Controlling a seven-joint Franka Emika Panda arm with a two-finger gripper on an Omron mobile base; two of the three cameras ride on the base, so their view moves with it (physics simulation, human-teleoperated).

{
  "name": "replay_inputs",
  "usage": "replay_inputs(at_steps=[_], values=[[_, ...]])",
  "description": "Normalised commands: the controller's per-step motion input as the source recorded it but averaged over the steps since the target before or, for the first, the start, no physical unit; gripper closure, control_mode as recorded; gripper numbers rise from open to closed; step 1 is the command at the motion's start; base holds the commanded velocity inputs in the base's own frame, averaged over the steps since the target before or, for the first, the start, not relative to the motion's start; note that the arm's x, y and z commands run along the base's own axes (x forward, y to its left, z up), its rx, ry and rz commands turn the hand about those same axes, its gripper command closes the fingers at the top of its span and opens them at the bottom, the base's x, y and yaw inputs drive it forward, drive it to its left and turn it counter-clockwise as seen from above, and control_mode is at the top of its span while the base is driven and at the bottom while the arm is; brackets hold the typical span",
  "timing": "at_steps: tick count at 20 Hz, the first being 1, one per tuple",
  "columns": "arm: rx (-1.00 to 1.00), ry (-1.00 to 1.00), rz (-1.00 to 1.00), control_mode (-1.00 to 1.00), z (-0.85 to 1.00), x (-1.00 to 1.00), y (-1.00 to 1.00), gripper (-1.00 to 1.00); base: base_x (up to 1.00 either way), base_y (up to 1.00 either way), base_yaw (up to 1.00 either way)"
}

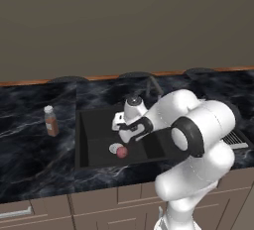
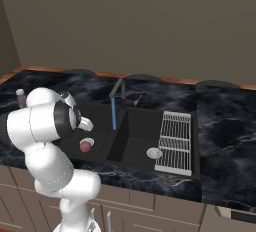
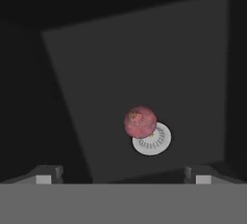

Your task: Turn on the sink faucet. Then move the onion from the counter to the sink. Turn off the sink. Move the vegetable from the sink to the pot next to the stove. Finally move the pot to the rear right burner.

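The onion (image 3: 140, 121), a small reddish-pink ball, lies on the floor of the matte black sink's (image 1: 92, 157) left basin, against the round silver drain (image 3: 153, 141). The white arm bends over that basin, its jaws (image 3: 123, 174) spread wide and empty above it. Beyond, blue water falls from the slim black faucet (image 2: 118, 89). A wire rack (image 2: 176, 141) covers the right basin's far side.

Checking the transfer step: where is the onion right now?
The onion lies on the floor of the sink's left basin, against its silver drain, below the open gripper.
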Motion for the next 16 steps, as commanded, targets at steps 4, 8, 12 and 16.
replay_inputs(at_steps=[4, 8, 12, 16], values=[[0.04, -0.12, -0.08, -1.0, 0.62, -0.4, -0.16, -1.0, 0.0, 0.0, 0.0], [0.04, -0.1, -0.08, -1.0, 0.6, -0.37, -0.17, -1.0, 0.0, 0.0, 0.0], [0.05, -0.09, -0.08, -1.0, 0.54, -0.4, -0.21, -1.0, 0.0, 0.0, 0.0], [0.06, -0.08, -0.08, -1.0, 0.5, -0.38, -0.26, -1.0, 0.0, 0.0, 0.0]])
